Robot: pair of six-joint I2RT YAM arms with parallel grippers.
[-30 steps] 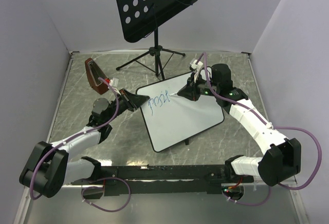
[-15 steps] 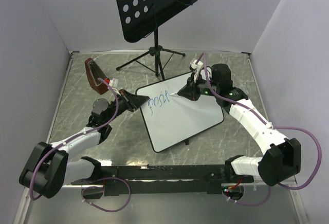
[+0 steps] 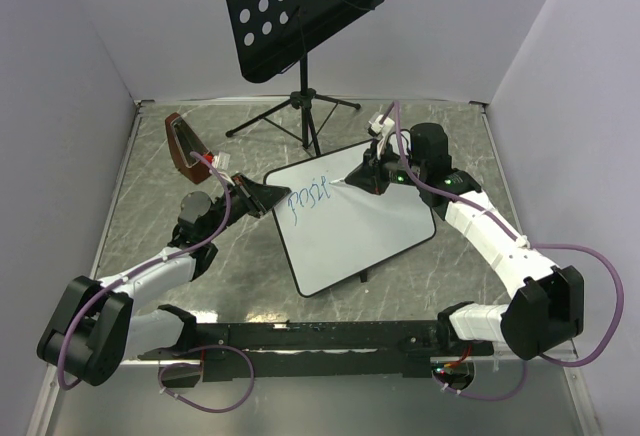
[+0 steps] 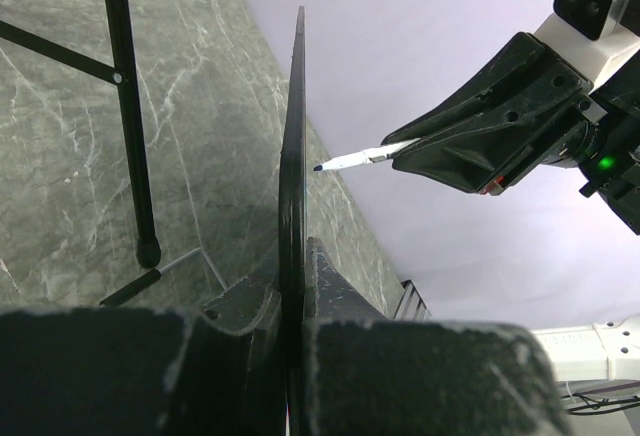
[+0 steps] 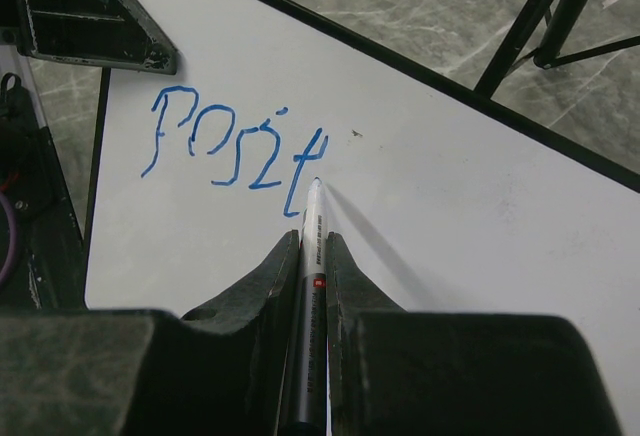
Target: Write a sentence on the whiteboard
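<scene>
The whiteboard (image 3: 360,226) lies tilted at the table's middle, white with a thin black rim. My left gripper (image 3: 262,196) is shut on its left edge; in the left wrist view the board (image 4: 296,156) shows edge-on between the jaws. My right gripper (image 3: 362,178) is shut on a white marker (image 5: 310,246) with its blue tip at the board just right of the writing. The sentence (image 5: 230,146) reads "posit" in blue, also seen in the top view (image 3: 308,199). The marker (image 4: 352,160) shows in the left wrist view too.
A black perforated music stand (image 3: 295,6) on a tripod (image 3: 300,116) stands behind the board. A dark red-brown object (image 3: 183,148) lies at the left rear. Grey walls close in the marbled table (image 3: 150,216) on three sides.
The right gripper and marker have hardly moved. The blue writing has not changed. The left arm has not moved.
</scene>
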